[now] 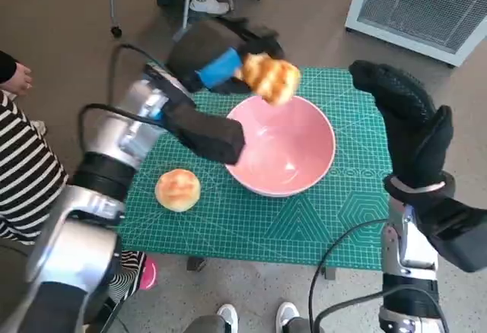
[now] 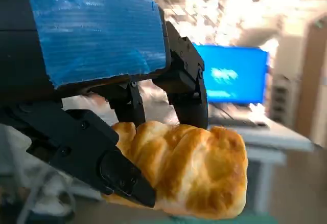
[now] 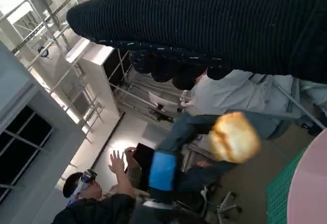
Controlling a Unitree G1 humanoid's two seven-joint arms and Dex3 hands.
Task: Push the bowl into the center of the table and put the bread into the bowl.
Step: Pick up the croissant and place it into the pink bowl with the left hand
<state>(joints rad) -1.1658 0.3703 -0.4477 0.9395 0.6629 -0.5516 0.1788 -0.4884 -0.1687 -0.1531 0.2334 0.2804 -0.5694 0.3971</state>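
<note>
Head view: a golden, ridged pastry (image 1: pixel 270 78) is pinched by the blue-taped left hand (image 1: pixel 221 67) above the far rim of a smooth pink bowl (image 1: pixel 283 147). A round bun (image 1: pixel 178 189) is seen on the green gridded mat (image 1: pixel 304 219). The gloved right hand (image 1: pixel 407 120) is held spread, empty.

Left wrist view: glossy crust is clamped between black fingers (image 2: pixel 186 88).

Right wrist view: the knitted glove is seen overhead; a person (image 3: pixel 97 198) is seated behind.

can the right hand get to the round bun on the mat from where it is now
Probably not easily: the right hand is raised at the table's far right, while the round bun lies far left, beyond the pink bowl but short of the left forearm.
</note>
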